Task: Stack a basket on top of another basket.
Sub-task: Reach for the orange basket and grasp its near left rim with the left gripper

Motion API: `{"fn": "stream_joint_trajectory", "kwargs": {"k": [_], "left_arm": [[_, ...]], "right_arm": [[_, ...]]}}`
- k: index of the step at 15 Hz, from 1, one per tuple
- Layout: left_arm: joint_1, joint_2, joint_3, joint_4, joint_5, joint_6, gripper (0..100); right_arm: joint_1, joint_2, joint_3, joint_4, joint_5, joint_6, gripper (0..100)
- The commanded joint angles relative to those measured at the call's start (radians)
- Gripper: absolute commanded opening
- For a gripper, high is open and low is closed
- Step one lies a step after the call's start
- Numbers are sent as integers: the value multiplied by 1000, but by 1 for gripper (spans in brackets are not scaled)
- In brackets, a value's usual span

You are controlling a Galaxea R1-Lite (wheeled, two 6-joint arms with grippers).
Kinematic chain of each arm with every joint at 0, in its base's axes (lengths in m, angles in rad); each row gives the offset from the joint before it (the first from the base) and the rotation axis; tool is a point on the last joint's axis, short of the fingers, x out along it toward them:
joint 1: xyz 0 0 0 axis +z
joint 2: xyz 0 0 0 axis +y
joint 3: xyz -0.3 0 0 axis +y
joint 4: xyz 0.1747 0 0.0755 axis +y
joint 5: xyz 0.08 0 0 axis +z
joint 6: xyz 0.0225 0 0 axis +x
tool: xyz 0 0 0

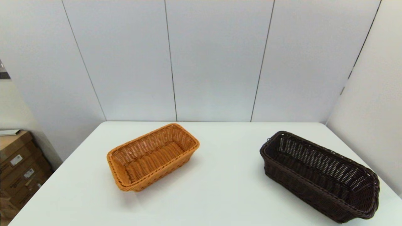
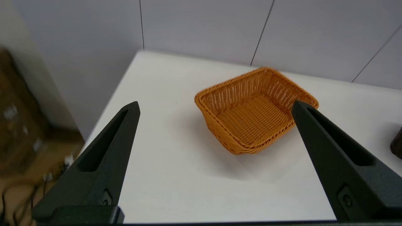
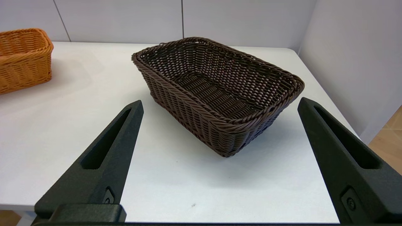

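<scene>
**On table: two baskets apart, nothing held**

Lower right of the head frame: dark basket (image 1: 320, 177), upright on the white table (image 1: 220, 188), near its right edge, angled. Orange basket (image 1: 153, 156) sits left of centre, upright, angled, well apart from the dark one. Not stacked. Right gripper (image 3: 220, 105) spread wide, holding nothing, facing the dark basket from the near side. Left gripper (image 2: 215, 106) also spread wide, holding nothing, facing the orange basket. Cardboard boxes (image 1: 19, 169) at the left frame edge, off the table.
</scene>
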Motion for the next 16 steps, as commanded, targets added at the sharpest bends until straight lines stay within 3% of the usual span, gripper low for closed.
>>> {"fn": "stream_joint_trajectory", "kwargs": {"k": [1, 3, 10, 16], "left_arm": [[-61, 614, -229, 62, 123, -289, 100], [-118, 795, -298, 108, 192, -398, 100], [-236, 1209, -404, 197, 192, -672, 100], [-236, 1381, -493, 213, 147, -737, 100]], "right_arm": [[0, -2, -1, 1, 0, -2, 100], [0, 0, -7, 23, 0, -2, 100], [0, -2, -8, 24, 0, -4, 100], [0, -2, -7, 23, 0, -4, 100]]}}
